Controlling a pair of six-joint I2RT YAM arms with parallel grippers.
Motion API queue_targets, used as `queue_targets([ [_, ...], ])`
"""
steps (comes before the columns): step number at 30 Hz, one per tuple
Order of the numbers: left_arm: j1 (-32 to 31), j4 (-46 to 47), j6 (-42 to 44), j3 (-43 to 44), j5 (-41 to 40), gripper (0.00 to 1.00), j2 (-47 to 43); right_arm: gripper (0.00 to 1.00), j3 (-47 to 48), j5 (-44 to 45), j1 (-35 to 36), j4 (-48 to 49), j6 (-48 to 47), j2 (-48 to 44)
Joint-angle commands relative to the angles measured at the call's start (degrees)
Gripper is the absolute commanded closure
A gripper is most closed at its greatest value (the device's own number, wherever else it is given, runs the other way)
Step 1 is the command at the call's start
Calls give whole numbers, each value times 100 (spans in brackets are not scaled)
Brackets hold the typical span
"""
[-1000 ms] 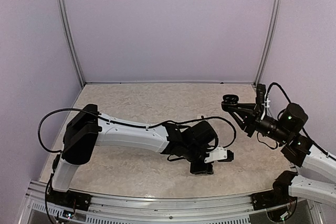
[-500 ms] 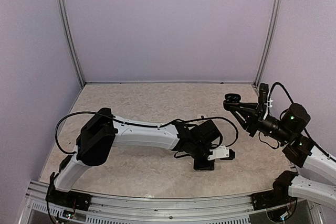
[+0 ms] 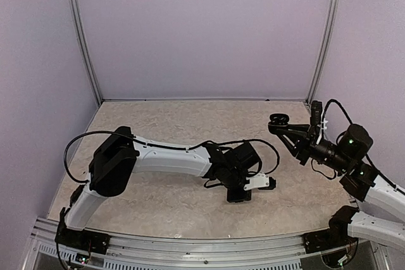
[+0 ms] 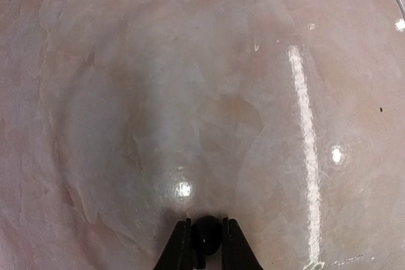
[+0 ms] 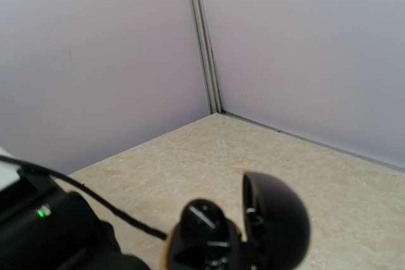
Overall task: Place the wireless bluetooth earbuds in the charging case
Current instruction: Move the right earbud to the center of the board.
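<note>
Earbud [image 4: 206, 234] btw L hand [image 4: 206, 224] fingers [image 4: 179, 248]

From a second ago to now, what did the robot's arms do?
The left gripper closed on a black earbud. The left arm swung its elbow to the right in the top view. The right gripper stayed up where it was, shut on the open case.

- glossy stone-look worktop [image 3: 183, 124]: beige, with pale marbled veining
- smooth back wall panel [image 3: 202, 30]: plain pale lilac
- tiny round plastic earbud [image 4: 206, 233]: black
- open rounded plastic charging case [image 5: 273, 213]: shiny black
- left arm [image 3: 168, 159]: white shell, black joints
</note>
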Motion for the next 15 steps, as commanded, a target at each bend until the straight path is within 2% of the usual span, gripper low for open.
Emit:
queue_targets([
  [1, 90, -258, -370, -910, -570, 90, -568, 100, 112, -140, -62, 127, -15, 82],
  [8, 191, -127, -1493, -3217, -931, 91, -2129, 100, 91, -303, -71, 306, 13, 282],
  [12, 274, -361, -2123, -3891, -1157, 91, -2655, 100, 89, -373, -74, 458, 51, 407],
  [15, 288, -732, -2481, -4079, -1284, 91, -2846, 100, 116, -420, -70, 469, 52, 476],
])
